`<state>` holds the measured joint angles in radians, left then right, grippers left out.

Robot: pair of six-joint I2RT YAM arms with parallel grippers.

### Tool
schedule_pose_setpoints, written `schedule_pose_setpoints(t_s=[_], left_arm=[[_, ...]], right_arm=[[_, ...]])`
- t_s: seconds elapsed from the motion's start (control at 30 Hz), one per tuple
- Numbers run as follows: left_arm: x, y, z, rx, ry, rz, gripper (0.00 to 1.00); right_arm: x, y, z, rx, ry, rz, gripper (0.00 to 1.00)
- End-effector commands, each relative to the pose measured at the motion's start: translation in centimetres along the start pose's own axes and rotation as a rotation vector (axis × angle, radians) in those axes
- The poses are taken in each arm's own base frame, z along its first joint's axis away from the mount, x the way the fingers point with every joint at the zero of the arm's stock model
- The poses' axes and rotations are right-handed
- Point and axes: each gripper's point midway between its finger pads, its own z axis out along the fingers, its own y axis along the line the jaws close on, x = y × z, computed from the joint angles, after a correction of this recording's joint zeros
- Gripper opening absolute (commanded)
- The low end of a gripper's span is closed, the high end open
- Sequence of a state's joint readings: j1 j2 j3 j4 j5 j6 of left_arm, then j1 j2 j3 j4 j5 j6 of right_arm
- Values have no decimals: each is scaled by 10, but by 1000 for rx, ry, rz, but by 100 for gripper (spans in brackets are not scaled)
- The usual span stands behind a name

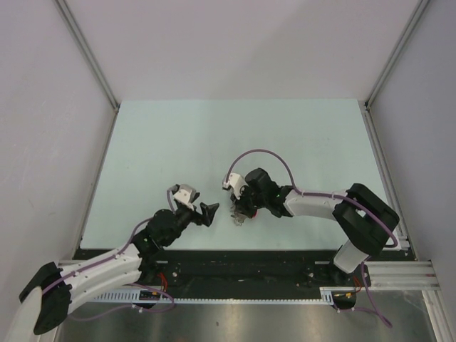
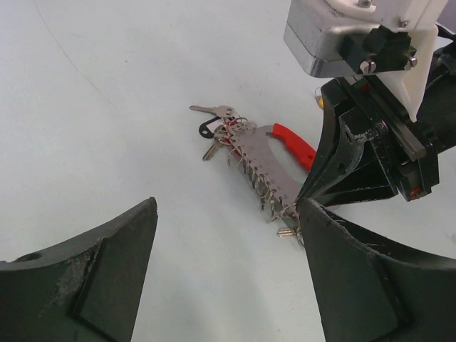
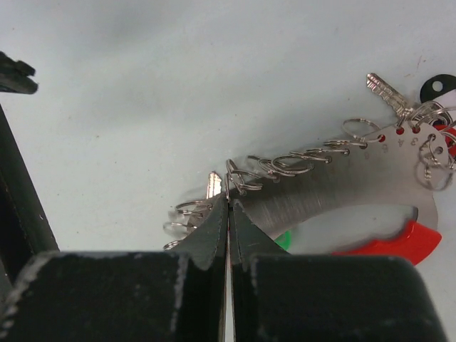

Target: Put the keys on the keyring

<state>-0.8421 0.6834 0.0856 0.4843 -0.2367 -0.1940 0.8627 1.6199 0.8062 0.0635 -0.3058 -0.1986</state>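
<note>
One keyring, three keys in sight, two pincers.
Left wrist view: one keyring [image 2: 265,162] mid-frame, three metal keys [image 2: 206,109], two at its upper-left end, one lower right; its wire loops [image 3: 292,162] too tangled to count. One left pincer [image 2: 226,206], one right pincer [image 3: 228,203].

Lab robot cell — white panel walls [image 1: 235,43], alu frame posts [image 1: 87,50].

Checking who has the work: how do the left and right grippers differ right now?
The left gripper has its jaws wide apart and holds nothing; the right gripper is shut. The left gripper sits apart from the keyring; the right gripper's tips meet its edge. Both have black fingers.
</note>
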Motion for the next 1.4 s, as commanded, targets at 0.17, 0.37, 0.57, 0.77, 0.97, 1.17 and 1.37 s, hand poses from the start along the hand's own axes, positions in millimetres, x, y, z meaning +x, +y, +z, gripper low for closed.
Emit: schedule_pose_setpoints(t_s=[0.17, 0.37, 0.57, 0.77, 0.97, 1.17, 1.37], left_arm=[[2, 0, 2, -2, -25, -28, 87], [5, -3, 5, 25, -21, -14, 87], [10, -10, 11, 62, 6, 4, 85], [14, -14, 17, 90, 30, 1, 84], [33, -28, 27, 150, 175, 33, 83], [43, -32, 35, 150, 267, 19, 79], [59, -36, 40, 170, 365, 46, 71]], right_arm=[[8, 5, 4, -30, 27, -35, 8], [-19, 5, -17, -6, -43, -21, 25], [-48, -14, -50, 62, -143, 69, 36], [-28, -17, -48, 82, -69, 104, 35], [-23, -25, -39, 127, -59, 165, 39], [-15, -27, -37, 146, -44, 225, 43], [-6, -29, -34, 176, -26, 252, 44]])
